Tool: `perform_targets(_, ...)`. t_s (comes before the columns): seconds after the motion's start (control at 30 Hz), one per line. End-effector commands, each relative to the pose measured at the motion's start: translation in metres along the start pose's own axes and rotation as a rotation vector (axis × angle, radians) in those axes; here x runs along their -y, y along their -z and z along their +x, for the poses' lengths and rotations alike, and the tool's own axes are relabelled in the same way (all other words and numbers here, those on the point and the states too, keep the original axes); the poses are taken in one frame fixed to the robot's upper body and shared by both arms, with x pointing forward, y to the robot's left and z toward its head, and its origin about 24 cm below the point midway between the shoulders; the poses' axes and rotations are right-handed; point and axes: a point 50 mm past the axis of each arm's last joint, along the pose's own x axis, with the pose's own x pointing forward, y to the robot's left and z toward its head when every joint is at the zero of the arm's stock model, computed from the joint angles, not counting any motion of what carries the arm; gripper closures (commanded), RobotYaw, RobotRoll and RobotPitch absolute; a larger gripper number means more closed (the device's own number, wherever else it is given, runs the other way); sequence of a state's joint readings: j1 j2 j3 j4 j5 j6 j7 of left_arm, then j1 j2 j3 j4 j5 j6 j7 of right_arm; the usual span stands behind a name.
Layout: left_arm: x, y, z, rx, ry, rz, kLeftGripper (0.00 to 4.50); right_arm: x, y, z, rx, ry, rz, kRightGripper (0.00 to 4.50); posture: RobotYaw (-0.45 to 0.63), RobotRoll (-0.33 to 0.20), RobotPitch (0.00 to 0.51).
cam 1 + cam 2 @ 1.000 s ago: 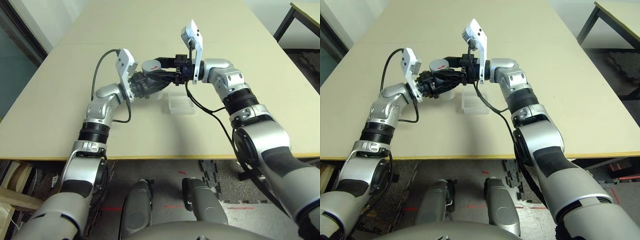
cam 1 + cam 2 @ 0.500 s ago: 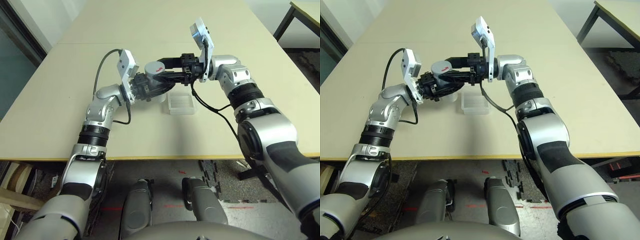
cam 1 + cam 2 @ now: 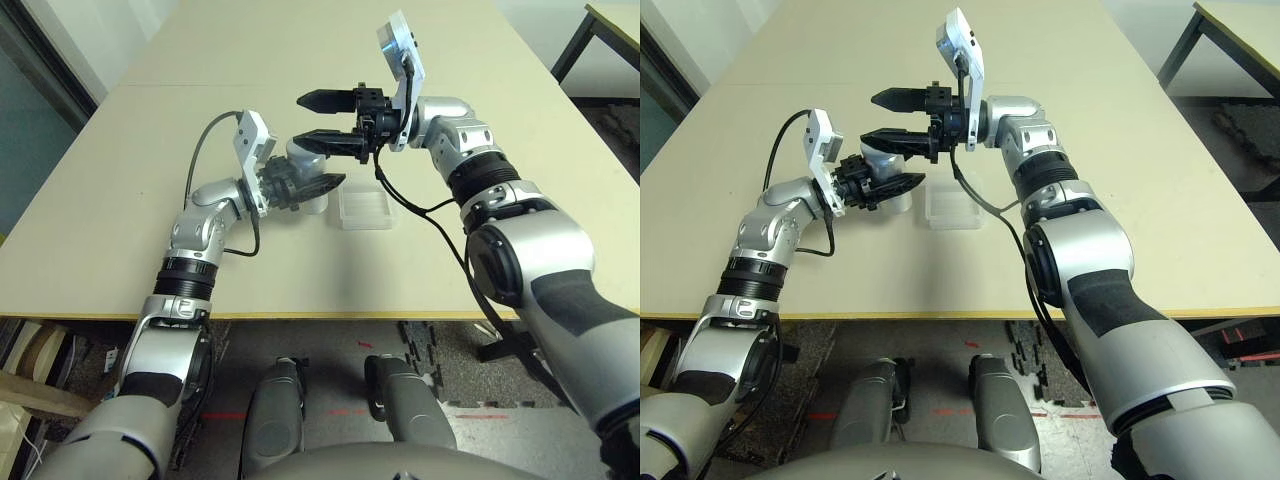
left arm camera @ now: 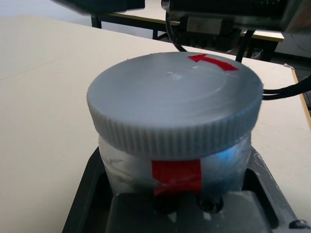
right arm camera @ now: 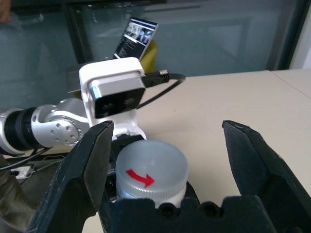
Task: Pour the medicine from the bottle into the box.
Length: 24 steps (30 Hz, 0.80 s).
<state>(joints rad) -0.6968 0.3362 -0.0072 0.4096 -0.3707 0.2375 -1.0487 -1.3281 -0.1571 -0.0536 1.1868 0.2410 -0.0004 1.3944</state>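
— Silvery-grey cylindrical bottle with grey ribbed screw cap: where do I have it?

— I have it clamped in the left gripper, cap on, just beside the clear shallow plastic box on the tan table.

— Right gripper?

— I see its fingers spread wide, one above the cap, holding nothing.

I see a pale beige table, with the clear box lying directly on it.
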Motion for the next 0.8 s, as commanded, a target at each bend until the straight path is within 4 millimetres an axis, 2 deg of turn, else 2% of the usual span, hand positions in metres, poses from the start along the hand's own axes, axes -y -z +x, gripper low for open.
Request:
perform_targets(0.03, -0.002, 0.001, -0.001, -0.018, -0.007, 0.003, 1.86, 0.001, -0.002, -0.007, -0.005, 0.004, -0.004, 0.00, -0.12, 0.000, 0.141)
perform_targets(0.13, -0.003, 0.000, 0.000, -0.015, -0.009, 0.008, 1.86, 0.001, -0.003, -0.008, 0.007, -0.013, 0.003, 0.00, -0.13, 0.000, 0.141)
perform_targets(0.23, -0.004, -0.002, 0.000, -0.010, -0.018, 0.017, 1.86, 0.003, -0.012, -0.008, 0.121, 0.001, 0.088, 0.00, -0.13, 0.000, 0.136)
perform_targets(0.33, -0.008, -0.002, 0.000, -0.008, -0.037, 0.032, 1.86, 0.003, -0.018, -0.008, 0.158, -0.003, 0.109, 0.00, -0.13, 0.000, 0.133)
perform_targets(0.8, -0.011, -0.008, 0.008, 0.034, -0.039, 0.075, 1.86, -0.004, 0.004, 0.004, -0.031, -0.015, 0.021, 0.00, -0.14, 0.000, 0.133)
